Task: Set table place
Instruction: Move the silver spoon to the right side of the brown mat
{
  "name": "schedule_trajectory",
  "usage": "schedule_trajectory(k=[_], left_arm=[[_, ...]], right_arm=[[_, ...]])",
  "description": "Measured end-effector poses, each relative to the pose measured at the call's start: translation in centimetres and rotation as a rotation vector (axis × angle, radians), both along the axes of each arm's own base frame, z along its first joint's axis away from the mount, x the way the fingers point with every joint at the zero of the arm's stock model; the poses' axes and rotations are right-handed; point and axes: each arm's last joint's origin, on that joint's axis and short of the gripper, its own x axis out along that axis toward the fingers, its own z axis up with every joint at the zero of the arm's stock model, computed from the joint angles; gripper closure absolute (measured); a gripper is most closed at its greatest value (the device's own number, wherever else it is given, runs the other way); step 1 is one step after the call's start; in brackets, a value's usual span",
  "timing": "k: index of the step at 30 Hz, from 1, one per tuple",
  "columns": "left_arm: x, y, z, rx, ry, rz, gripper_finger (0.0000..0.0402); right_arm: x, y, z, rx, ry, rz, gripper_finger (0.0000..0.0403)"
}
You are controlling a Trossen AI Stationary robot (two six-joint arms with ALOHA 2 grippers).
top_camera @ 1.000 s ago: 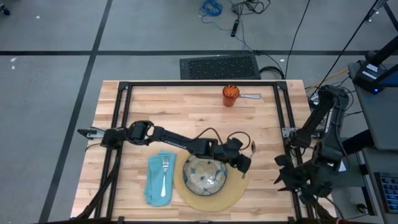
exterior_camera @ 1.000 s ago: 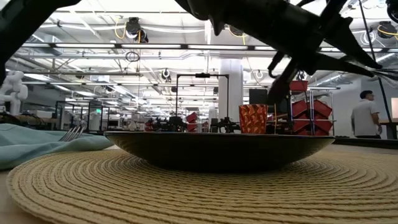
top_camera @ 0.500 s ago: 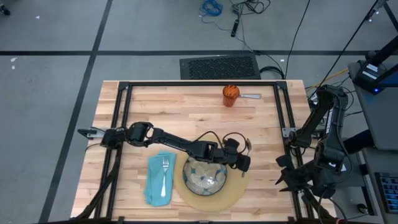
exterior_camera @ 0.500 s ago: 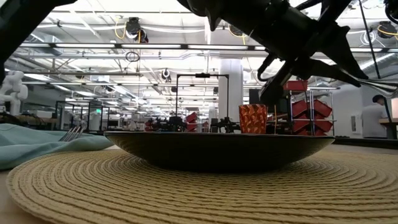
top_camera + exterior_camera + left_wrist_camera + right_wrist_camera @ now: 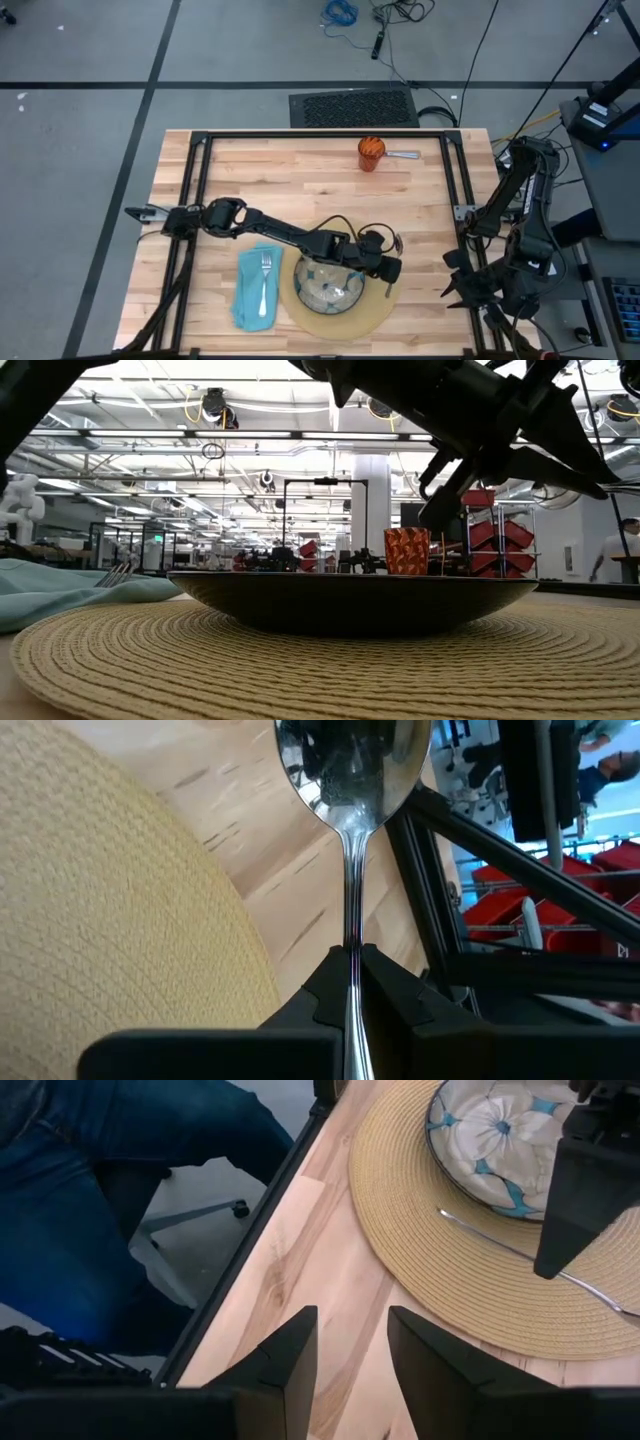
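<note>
orange cup (image 5: 371, 153) stands well apart.

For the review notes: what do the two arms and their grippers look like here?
Both arms are dark, jointed and slim. The left arm has a thin black cable looping above its wrist, and the left gripper has two black, wedge-shaped fingers. The right gripper has two black, flat, angular fingers; black cables run beside the right arm.

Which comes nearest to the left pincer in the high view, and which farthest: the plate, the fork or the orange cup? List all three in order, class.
Measured from the left pincer, which is shut on the spoon over the placemat's right side:
1. Plate, just to its left on the placemat.
2. Fork, further left on the teal napkin.
3. Orange cup, at the table's far edge.
</note>
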Motion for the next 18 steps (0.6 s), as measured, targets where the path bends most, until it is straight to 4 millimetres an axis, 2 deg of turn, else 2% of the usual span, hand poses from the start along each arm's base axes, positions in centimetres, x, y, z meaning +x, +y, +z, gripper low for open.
schedule_trajectory(k=[10, 18], left_arm=[[-0.04, -0.27, 0.01, -0.026, 0.001, 0.002, 0.0400], [-0.08, -0.45, 0.01, -0.039, 0.005, -0.020, 0.0366]], right_arm=[[0.00, 0.00, 0.00, -0.001, 0.000, 0.001, 0.0287], [0.04, 0.12, 0.09, 0.012, -0.007, 0.005, 0.0287]])
